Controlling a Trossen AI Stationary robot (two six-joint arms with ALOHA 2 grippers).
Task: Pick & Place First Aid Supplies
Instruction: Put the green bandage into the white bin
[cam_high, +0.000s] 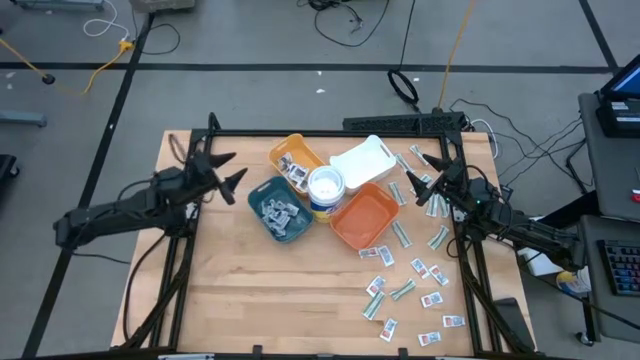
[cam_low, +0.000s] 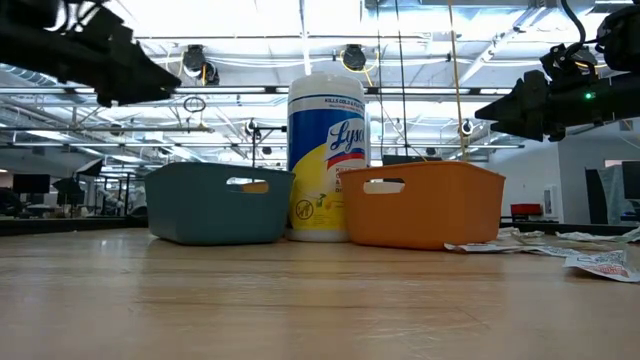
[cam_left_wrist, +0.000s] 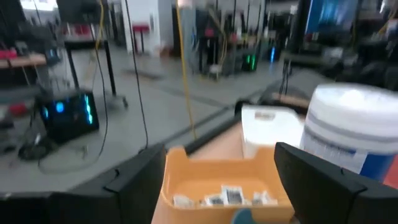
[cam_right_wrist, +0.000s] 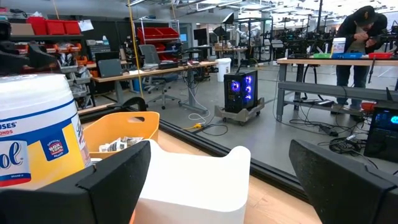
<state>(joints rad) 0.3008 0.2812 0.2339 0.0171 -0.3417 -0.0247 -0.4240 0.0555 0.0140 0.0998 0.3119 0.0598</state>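
**Loose packets lie on the right arm's side; both grippers raised and empty**

**High view.** The first aid supplies (cam_high: 410, 280) lie scattered flat on the table (cam_high: 250, 300), mostly in its near-right part, with a few more strung along the right edge. Their long axes point in every direction, so no single approach angle suits all. The right gripper (cam_high: 428, 180) hangs over the right edge with its fingers pointing in toward the trays; the nearest packets lie just beside and below it, the main scatter farther toward the near edge. The left gripper (cam_high: 232, 172) is on the far side of the blue tray (cam_high: 280, 210), well apart from the loose packets. In my judgement the right arm is the nearer one for the next pick. The blue tray and the yellow tray (cam_high: 295, 160) already hold packets; the orange tray (cam_high: 365, 215) and the white tray (cam_high: 362, 160) look empty.

**Low view.** Both arms are held well above the tabletop. The blue tray, the wipes tub (cam_low: 327, 160) and the orange tray stand in a row; packets lie flat on the wood beside the orange tray.

**Left wrist view.** The fingers (cam_left_wrist: 140, 183) stand wide apart with nothing between them, facing the yellow tray.

**Right wrist view.** The fingers (cam_right_wrist: 118, 180) are fully spread and empty, facing the white tray and tub.
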